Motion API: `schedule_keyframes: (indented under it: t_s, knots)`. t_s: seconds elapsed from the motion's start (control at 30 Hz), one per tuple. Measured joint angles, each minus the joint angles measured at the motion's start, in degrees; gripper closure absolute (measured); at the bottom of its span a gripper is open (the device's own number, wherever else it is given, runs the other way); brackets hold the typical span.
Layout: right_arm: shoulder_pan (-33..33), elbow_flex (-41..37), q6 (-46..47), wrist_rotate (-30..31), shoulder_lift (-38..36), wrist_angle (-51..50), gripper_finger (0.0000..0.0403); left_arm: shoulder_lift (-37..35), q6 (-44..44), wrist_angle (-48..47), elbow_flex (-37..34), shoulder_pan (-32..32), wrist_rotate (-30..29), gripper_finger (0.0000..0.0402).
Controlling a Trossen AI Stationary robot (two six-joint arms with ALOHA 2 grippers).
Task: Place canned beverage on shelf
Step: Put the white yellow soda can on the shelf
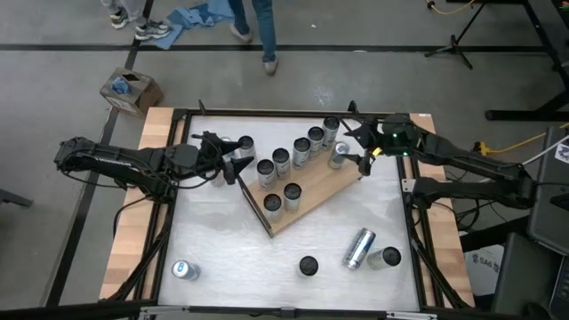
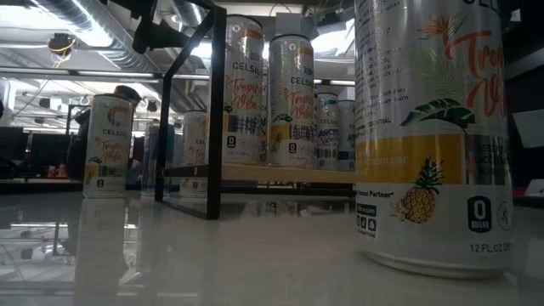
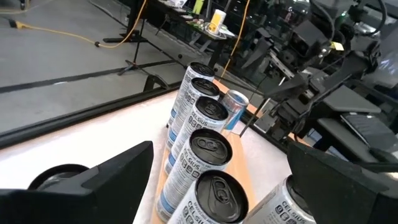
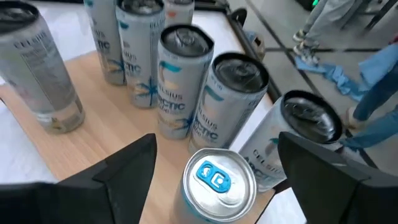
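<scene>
The shelf, a light-brown board on a dark frame, lies slantwise mid-table with several white cans upright on it. A silver-topped can with a blue tab stands upright at the shelf's far right end; whether its base is on the board or on the table, I cannot tell. My right gripper hovers open over it, one finger on either side, apart from it. My left gripper stands open above the shelf's left end, beside a dark-topped can, with the row of cans ahead of it.
On the near part of the white table a can lies on its side, and three others stand at the near right, near middle and near left. One can fills the low view's right. A person's legs show beyond the far edge.
</scene>
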Motion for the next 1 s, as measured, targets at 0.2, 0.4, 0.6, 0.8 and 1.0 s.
schedule_keyframes:
  t_s: [0.2,0.4,0.6,0.8,1.0]
  knots:
    - [0.0,0.0,3.99,-0.62,-3.73,-0.04,0.0079,0.0,-1.6,0.0,0.0,-0.04,0.48,0.0037]
    - [0.04,0.0,6.25,-7.25,-6.45,-0.11,0.0079,0.0,-3.03,-0.07,0.0,-0.44,0.54,0.0037]
    - [0.07,0.0,10.95,-13.61,-9.52,-0.12,0.0079,0.0,-3.05,-0.85,0.0,-0.44,0.57,0.0037]
    - [1.06,0.0,17.86,-15.61,-13.73,-3.13,0.0079,0.0,-2.8,-0.87,0.0,-0.44,0.59,0.0037]
    - [10.54,0.0,21.22,-13.29,-15.0,-3.89,0.0079,0.0,-2.64,-1.25,0.0,-0.44,0.59,0.0037]
